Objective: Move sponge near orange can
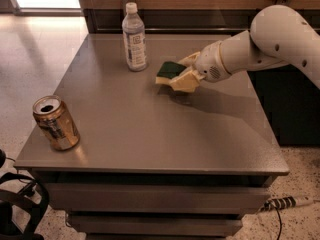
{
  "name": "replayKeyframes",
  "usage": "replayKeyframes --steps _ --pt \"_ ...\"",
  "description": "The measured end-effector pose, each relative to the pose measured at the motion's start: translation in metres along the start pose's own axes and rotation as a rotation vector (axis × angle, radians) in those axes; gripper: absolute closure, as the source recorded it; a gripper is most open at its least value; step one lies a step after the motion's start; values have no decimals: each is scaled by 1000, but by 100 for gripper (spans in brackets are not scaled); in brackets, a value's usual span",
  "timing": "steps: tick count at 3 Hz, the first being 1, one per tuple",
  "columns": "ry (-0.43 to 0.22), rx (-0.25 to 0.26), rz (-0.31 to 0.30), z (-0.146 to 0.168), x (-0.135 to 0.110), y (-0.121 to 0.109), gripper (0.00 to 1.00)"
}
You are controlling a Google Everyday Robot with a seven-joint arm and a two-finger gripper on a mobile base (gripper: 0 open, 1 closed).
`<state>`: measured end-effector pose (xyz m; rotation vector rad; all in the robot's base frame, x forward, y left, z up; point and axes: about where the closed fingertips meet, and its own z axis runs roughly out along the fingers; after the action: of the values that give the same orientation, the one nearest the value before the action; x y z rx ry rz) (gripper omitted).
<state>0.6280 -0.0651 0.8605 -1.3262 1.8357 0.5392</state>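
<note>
The white arm reaches in from the right, and its gripper hangs just above the grey worktop, a little to the right of the clear water bottle. Its yellowish fingers are clamped on the sponge, held green side up and clear of the surface. The orange can stands upright, opened, near the front left corner, well apart from the sponge.

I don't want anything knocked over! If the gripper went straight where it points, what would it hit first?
Probably only bare table: the gripper, shut on the sponge, points left, passing just in front of the bottle. Depth is unclear, though.
</note>
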Motion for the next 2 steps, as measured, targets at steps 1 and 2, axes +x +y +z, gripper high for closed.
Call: replayKeyframes --steps 1,2 --pt "10 -64 -35 23 -5 30 100" --pt "1 -90 -37 25 -10 30 100"
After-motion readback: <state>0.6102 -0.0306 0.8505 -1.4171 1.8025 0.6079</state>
